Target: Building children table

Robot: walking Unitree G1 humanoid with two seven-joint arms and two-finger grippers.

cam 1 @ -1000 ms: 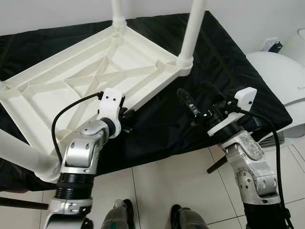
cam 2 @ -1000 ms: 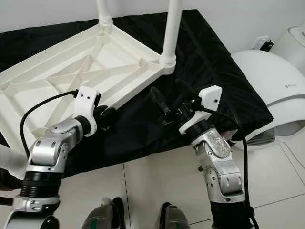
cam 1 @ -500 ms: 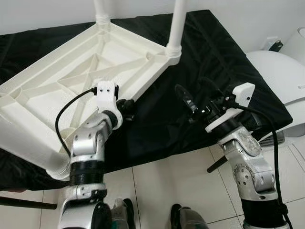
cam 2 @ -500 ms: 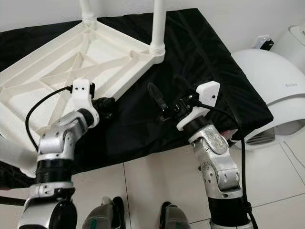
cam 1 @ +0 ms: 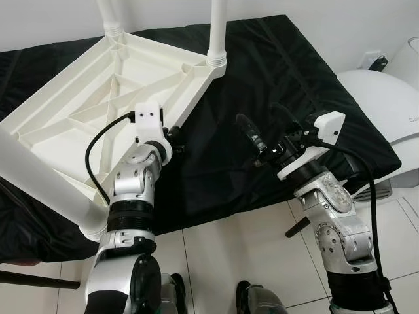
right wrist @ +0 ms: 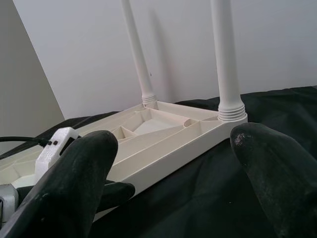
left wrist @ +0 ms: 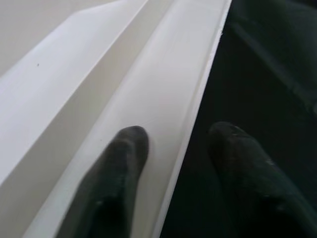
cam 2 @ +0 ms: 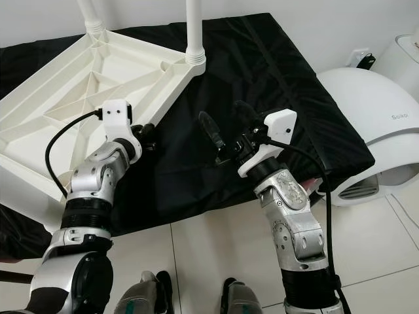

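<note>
Upturned white ribbed plastic children's table on a black-draped worktop, white rounded appliance beside the worktop. Left claw straddles the table's rim, parted; right claw, spread and empty, hovers beside the table.

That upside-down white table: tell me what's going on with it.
The robot is assembling the white table, which lies upside down on a black cloth with legs screwed in. The left tool straddles the tabletop's near rim, fingers apart. The right tool hovers open over the cloth, holding nothing.
</note>
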